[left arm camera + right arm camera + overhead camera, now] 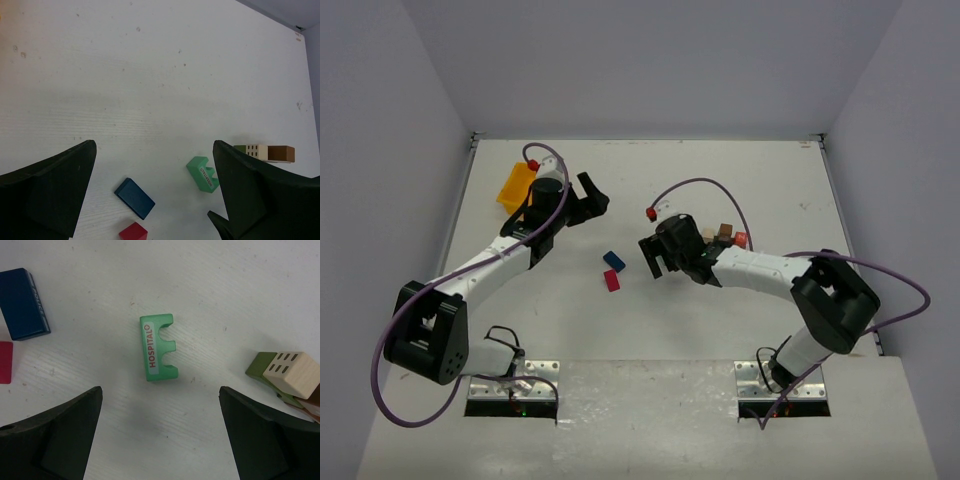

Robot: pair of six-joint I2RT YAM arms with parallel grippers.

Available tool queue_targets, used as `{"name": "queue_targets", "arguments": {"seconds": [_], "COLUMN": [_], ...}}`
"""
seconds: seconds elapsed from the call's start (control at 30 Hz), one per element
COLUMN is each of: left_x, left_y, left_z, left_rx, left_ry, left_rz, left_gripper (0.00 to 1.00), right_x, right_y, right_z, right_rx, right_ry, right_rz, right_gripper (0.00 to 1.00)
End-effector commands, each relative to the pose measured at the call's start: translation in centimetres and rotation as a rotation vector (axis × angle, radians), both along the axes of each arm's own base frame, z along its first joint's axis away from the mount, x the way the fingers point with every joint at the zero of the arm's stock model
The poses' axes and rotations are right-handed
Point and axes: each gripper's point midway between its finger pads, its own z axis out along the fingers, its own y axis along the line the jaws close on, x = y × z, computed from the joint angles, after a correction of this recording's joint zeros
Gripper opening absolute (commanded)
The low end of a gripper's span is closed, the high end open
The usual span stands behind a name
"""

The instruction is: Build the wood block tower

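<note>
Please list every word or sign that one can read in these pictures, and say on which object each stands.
"HOSPITAL", followed by a small circled cross sign: on the green block.
Pale lettering on the edge of the blue block: too small to read.
No other text is visible.

Three views: one high and wide, two low and close around the green block (159, 347).

Your top external looks down and forward from above the near edge of the table (720, 180), far off, whole surface in frame. Your right wrist camera hangs almost straight over the green block, close. Your left wrist camera views it on a slant from farther back. Both wrist views share the blue block (22, 304) and red block (5, 362) on one side of the green block, the olive and tan blocks (292, 372) on the other.
</note>
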Motion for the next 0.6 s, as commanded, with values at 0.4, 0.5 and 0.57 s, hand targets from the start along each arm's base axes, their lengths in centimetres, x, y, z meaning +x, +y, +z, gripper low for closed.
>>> {"name": "queue_targets", "arguments": {"seconds": [0.4,0.5,0.57], "left_x": [1.2,1.3,1.1], "left_y": [-0.5,-0.5,-0.9], "left_z": [2.0,2.0,2.0], "left_rx": [-0.025,-0.024,-0.032], "left_ry": [-0.066,-0.067,-0.063], "left_rz": [-0.023,-0.024,-0.046], "left_gripper": [1.0,1.0,1.0], "right_x": [2.1,2.2,2.4], "right_y": [1.2,1.6,1.7], "right_z": [-1.4,-1.6,-1.8], "right_rx": [0.001,0.011,0.014], "right_ry": [-0.027,-0.029,-0.039], "right_rz": [-0.006,0.01,0.017], "right_gripper": [0.99,0.99,0.98]}}
